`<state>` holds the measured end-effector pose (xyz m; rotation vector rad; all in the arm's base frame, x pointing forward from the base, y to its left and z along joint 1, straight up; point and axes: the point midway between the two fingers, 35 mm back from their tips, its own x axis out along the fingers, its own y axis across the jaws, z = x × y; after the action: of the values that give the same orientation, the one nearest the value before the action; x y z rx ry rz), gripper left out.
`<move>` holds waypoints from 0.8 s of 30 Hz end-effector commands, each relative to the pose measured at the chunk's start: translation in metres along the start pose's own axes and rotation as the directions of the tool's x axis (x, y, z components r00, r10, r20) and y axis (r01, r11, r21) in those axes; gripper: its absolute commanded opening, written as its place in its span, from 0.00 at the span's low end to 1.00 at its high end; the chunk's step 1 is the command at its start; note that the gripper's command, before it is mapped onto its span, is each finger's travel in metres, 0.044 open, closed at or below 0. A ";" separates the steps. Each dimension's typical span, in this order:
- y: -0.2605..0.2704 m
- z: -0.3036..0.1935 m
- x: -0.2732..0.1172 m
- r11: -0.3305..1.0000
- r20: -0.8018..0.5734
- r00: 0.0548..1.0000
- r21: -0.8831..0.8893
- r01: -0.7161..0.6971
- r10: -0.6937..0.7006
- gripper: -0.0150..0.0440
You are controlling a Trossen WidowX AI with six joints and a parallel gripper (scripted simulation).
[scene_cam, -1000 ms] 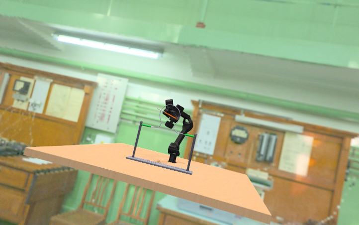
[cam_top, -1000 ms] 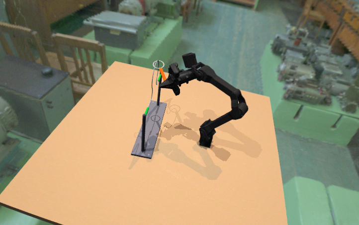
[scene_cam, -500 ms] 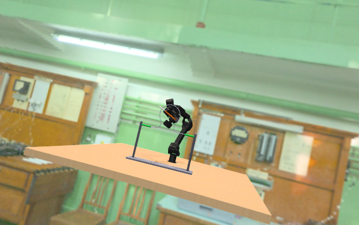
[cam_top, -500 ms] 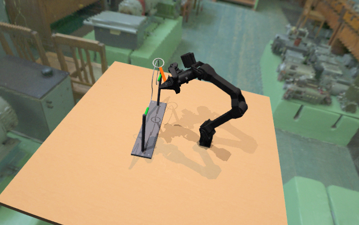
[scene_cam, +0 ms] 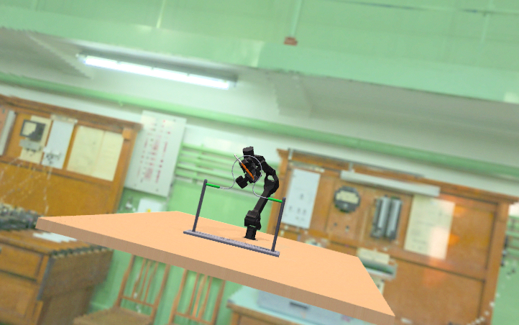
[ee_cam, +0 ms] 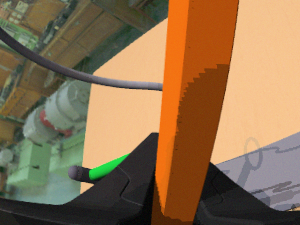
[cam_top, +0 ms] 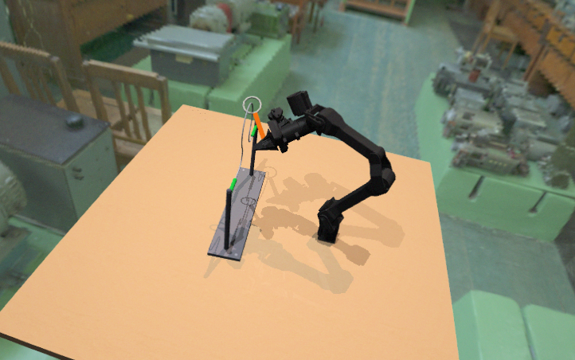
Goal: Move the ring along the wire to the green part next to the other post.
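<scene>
Black claw grasps orange handle

The black metal-looking claw is clenched on the straight orange handle. The pale round ring is high above the light-orange worktop, at the thin grey curved wire. I cannot tell about touching

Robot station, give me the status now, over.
Gripper shut on the orange handle. Ring up at the wire's raised loop, away from both green parts. Grey wire close by, contact unclear.

Top: high, oblique down; exterior: farther, low, level; wrist: close along handle; 1, 2 share wire rig.
</scene>
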<state>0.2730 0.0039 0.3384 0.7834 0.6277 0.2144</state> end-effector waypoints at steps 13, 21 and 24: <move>-0.010 0.001 0.000 0.976 0.038 0.992 -0.177 0.124 -0.119 0.00; -0.015 0.003 0.000 0.948 0.064 0.983 -0.260 0.186 -0.175 0.00; -0.016 0.003 0.000 0.934 0.075 0.978 -0.290 0.208 -0.195 0.00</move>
<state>0.2744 -0.0079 0.3294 0.4687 0.6139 0.1104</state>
